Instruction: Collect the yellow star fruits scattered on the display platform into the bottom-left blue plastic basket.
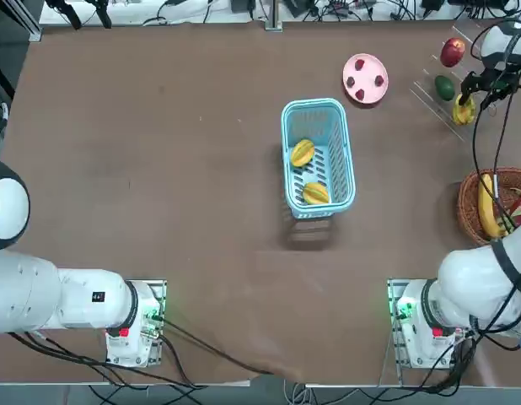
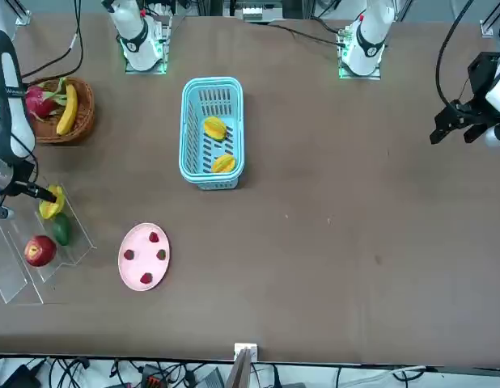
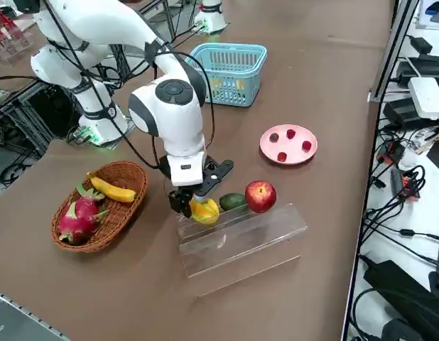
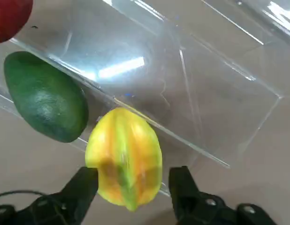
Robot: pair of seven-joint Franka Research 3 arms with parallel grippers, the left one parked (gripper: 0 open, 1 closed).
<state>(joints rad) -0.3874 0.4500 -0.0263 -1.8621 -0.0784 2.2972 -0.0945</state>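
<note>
Star fruit on the rack: while two of its kind are already lying in the basket, the third star fruit is sitting on the near edge of the display platform, right between the fingers of the right claw.
Right claw: it is hanging over the platform at the robot's right end of the surface, pointing down, fingers standing on either side of the fruit with a small gap showing at each side; I cannot tell whether they are gripping it.
Collected star fruits: one is lying mid-basket and the other is lying nearer the robot, the two apart from each other.
Blue plastic basket: it is standing near the middle of the surface, well apart from the platform.
Platform neighbours: a green avocado is lying just beside the star fruit, and a red apple is sitting past the avocado on the same tier.
Pink plate: it is resting between the basket and the platform, carrying four small dark red pieces.
Wicker basket: it is sitting near the platform, toward the right arm's base, holding a banana and a pink dragon fruit.
</note>
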